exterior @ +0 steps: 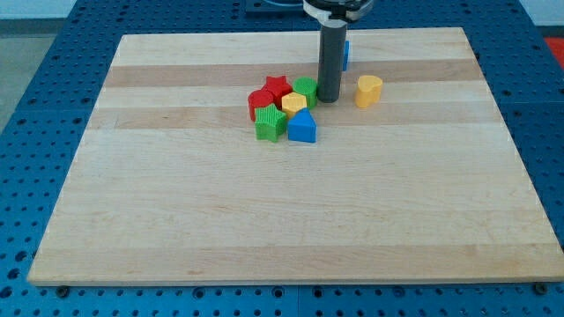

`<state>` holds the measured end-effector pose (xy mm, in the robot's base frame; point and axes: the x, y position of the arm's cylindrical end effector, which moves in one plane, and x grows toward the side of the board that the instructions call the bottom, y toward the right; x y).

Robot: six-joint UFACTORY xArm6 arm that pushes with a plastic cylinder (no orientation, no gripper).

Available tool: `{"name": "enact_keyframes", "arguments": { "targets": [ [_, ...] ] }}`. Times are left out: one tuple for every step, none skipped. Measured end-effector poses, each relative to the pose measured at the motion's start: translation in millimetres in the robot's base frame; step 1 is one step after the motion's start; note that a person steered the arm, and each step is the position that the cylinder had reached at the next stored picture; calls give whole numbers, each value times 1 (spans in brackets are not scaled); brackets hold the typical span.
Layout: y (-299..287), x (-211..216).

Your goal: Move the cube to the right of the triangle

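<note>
Just at the view's right of the green plastic cylinder (306, 91), my end effector, a bare dark rod holding nothing, rests its tip (328, 99), with the blue triangular block (302, 129) below.

My tip (328, 99) sits betw. green block (306, 90) & yellow block (368, 90), narrow gap. Cluster blocks near frame's middle; blue block (346, 55) behind rod.
</note>
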<state>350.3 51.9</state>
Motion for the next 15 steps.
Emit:
{"name": "enact_keyframes", "arguments": {
  "targets": [
    [6, -2],
    [22, -5],
    [38, -12],
    [49, -24],
    [58, -36],
    [68, -48],
    [69, -67],
    [74, -86],
    [74, -108],
    [69, -126],
    [48, -127],
    [36, -127],
    [35, -126],
    [35, -118],
    [35, -102]
  ]
}}
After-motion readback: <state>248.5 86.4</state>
